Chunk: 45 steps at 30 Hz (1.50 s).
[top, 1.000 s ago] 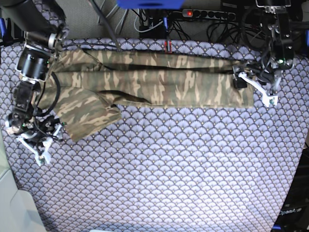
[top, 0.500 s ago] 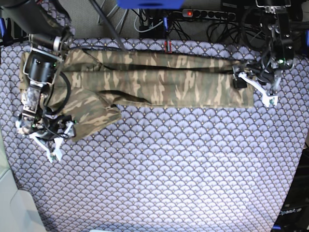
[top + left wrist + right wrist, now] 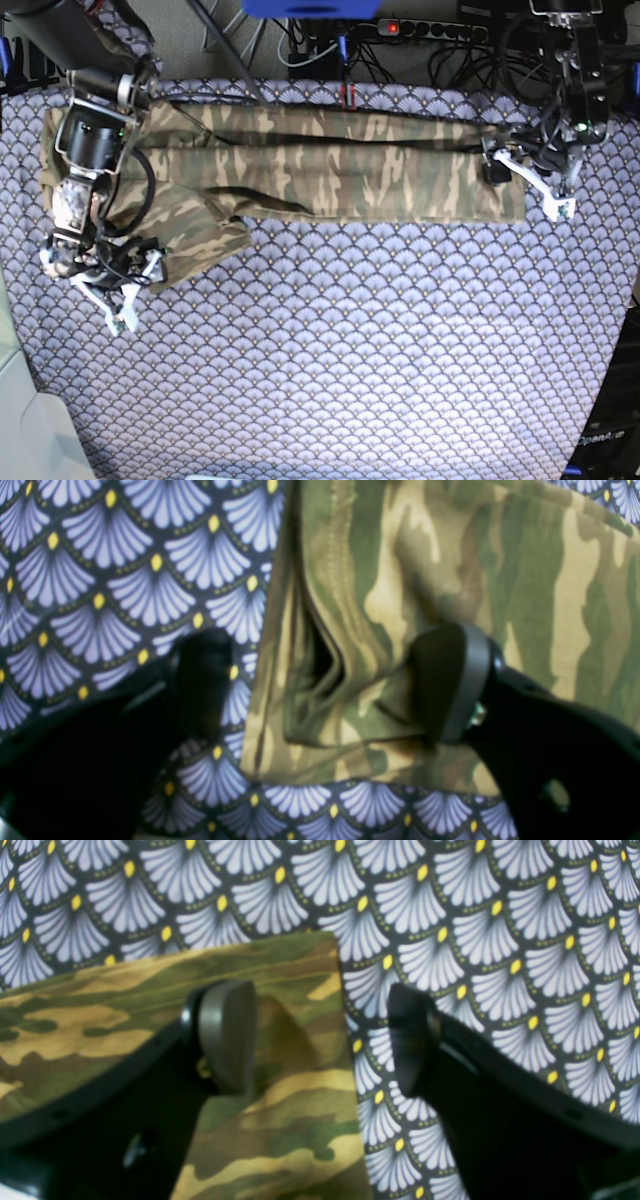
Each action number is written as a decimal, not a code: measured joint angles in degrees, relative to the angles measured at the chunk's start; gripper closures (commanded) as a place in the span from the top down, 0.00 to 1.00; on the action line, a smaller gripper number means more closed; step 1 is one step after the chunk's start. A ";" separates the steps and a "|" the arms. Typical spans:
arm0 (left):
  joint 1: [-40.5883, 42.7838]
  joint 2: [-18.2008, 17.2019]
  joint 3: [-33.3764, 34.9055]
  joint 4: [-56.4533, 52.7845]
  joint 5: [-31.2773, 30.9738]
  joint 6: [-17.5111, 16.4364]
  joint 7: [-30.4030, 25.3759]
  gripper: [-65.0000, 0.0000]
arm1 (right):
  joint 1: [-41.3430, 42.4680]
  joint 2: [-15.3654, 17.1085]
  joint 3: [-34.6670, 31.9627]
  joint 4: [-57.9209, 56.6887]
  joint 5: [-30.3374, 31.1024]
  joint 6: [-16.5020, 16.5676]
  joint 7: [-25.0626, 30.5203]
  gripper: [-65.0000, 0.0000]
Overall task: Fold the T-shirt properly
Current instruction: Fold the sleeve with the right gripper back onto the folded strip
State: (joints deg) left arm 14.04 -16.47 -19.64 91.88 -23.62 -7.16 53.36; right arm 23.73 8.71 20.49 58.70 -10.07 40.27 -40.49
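Note:
The camouflage T-shirt point(image 3: 330, 165) lies folded into a long band across the far side of the table, with one sleeve flap point(image 3: 185, 240) sticking out at the near left. My left gripper point(image 3: 528, 180) is open at the band's right end. In the left wrist view it point(image 3: 327, 680) straddles the shirt's corner point(image 3: 500, 555), one finger on the cloth and one on the tablecloth. My right gripper point(image 3: 125, 285) is open at the sleeve flap's near corner. In the right wrist view it point(image 3: 317, 1037) straddles the shirt's edge point(image 3: 280, 1120).
The purple scallop-patterned tablecloth point(image 3: 350, 350) covers the whole table. A power strip point(image 3: 430, 30) and cables lie behind the far edge. The table's left edge point(image 3: 15, 330) runs close to my right arm.
My right gripper has moved toward the table's middle and slightly away from me, onto the sleeve flap's corner. My left gripper and the shirt have not moved.

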 measured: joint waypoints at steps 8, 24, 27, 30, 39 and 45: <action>0.00 0.00 0.00 0.00 -0.02 0.00 0.00 0.86 | -1.51 0.00 0.17 0.00 0.61 -0.04 1.07 0.63; -0.11 0.00 0.00 0.00 0.00 0.02 0.17 0.86 | -1.53 0.02 0.07 0.02 0.94 -0.04 0.83 0.00; -0.09 0.00 0.00 0.00 0.02 0.02 0.15 0.86 | -1.53 0.09 0.07 0.13 0.94 -0.02 0.83 0.00; -0.09 -0.02 0.00 0.00 0.02 0.00 0.15 0.86 | -1.55 0.59 0.00 0.13 1.07 0.00 0.63 0.00; -0.04 -0.02 0.00 0.00 0.02 0.00 0.20 0.86 | -11.41 -0.11 0.24 16.37 -0.31 -0.11 -0.72 0.00; -0.04 -0.02 -0.02 0.00 0.00 -0.09 0.17 0.86 | -17.79 -1.79 -0.87 28.41 0.22 -0.04 -0.13 0.00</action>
State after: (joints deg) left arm 14.00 -16.49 -19.66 91.88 -23.62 -7.25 53.54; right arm 5.93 6.92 19.62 87.11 -9.85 40.23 -40.62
